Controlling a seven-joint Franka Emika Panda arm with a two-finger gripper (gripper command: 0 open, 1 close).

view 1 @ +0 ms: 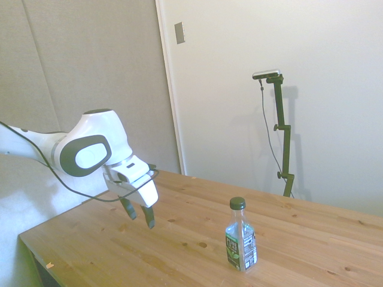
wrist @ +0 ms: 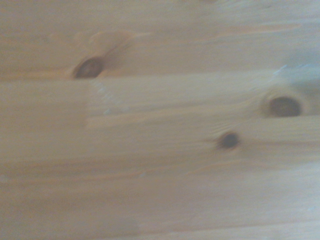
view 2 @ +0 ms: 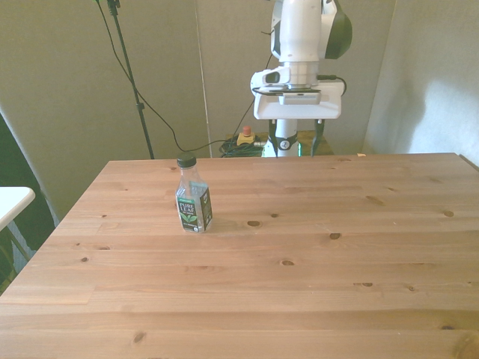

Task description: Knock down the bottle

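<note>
While the bottle (view 1: 241,237) stands upright and untouched on the wooden surface (view 1: 179,245), its dark green cap on top and its green-and-white label facing the front camera, the task looks to be in its approach step and nothing of the knock itself is done. In the front view the bottle (view 2: 193,196) stands toward the front view's left, well apart from the gripper (view 2: 298,143), which hangs near the far edge with its two dark fingers spread and nothing between them. The side view shows the gripper (view 1: 137,212) tilted, fingertips pointing down and toward the bottle's side of the surface, hovering a little above the wood with open planks between it and the bottle. The wrist view gives only blurred boards and knots, no bottle, so the camera there is no help yet for aiming. As I judge it, the next move calls for carrying the gripper across toward the bottle at a height near its upper half or cap, then pushing sideways; a low contact might only slide the bottle, since it looks light and its base is narrow.
</note>
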